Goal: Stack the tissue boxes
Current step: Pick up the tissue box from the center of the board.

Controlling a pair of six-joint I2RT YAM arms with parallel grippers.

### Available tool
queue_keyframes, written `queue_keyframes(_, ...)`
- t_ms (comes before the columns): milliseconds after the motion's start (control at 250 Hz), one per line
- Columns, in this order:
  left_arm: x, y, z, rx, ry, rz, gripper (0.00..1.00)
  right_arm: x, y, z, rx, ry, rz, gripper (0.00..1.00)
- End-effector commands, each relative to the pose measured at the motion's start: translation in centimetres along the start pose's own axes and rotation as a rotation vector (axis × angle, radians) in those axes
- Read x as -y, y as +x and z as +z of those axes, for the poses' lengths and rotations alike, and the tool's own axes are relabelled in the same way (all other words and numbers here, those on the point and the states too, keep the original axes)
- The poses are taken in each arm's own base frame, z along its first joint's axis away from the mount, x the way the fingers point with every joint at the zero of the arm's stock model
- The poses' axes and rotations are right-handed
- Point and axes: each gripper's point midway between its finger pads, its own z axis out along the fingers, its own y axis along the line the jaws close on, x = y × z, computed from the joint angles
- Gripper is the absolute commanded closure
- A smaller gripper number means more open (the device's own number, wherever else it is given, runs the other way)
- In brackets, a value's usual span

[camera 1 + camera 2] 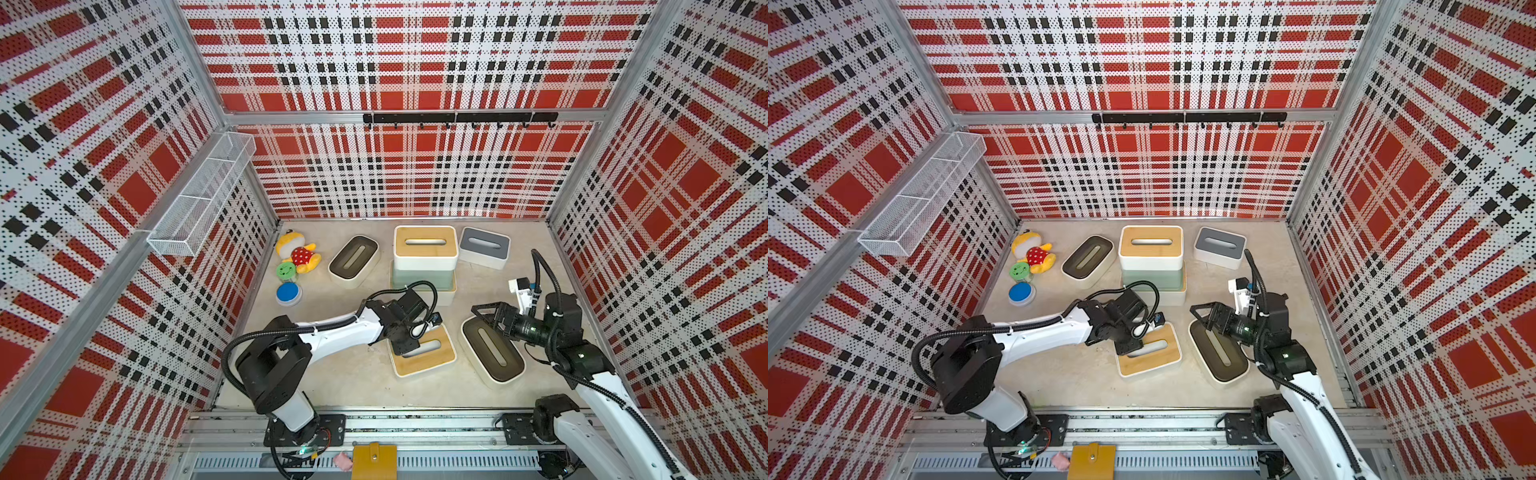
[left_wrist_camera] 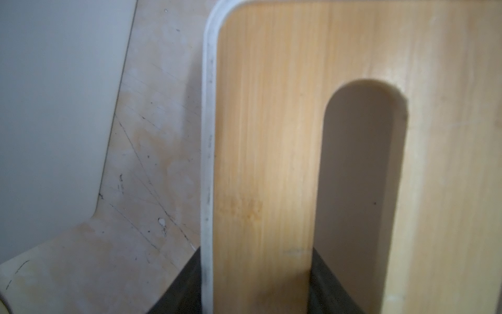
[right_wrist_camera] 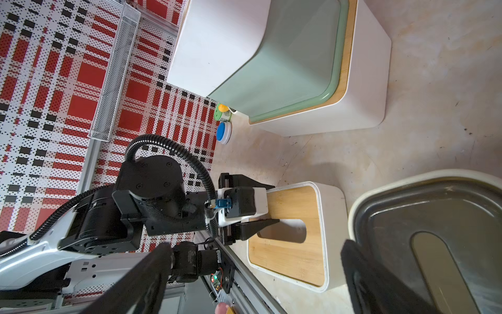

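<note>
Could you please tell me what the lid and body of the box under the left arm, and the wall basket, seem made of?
Lid: likely bamboo or pale wood, matte; fine straight grain shows.
Body: probably smooth white plastic; rounded moulded corners, even colour.
Basket: apparently white-coated metal mesh; walls finely perforated, see-through.

At the back stands a stack of three: a bottom white box [image 1: 1168, 297] carries a mint-green box [image 1: 1152, 279], with a wood-lidded box [image 1: 1151, 245] on top; a grey-lidded box [image 1: 1220, 246] lies apart on the right arm's side, a dark-lidded box [image 1: 1088, 259] on the other, near a plush toy [image 1: 1034, 253], a green disc [image 1: 1020, 271] and a blue disc [image 1: 1021, 293]. Nearer the arms, the left gripper [image 1: 1128, 345] is down on the slot of a second wood-lidded box [image 1: 1163, 355], fingertips hidden under the wrist; the right gripper [image 1: 1197, 319], jaws spread, hovers over the far end of a second dark-lidded box [image 1: 1219, 357] just beside it.
</note>
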Motion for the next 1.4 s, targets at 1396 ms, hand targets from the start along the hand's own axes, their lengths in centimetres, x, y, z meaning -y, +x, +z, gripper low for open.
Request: queue_keyframes(1396,-1.7,-5.4,-12.8,0.632,-0.023,-0.113,0.53,-7.5,3.4,4.0,-0.26,-0.2,-0.125,0.0)
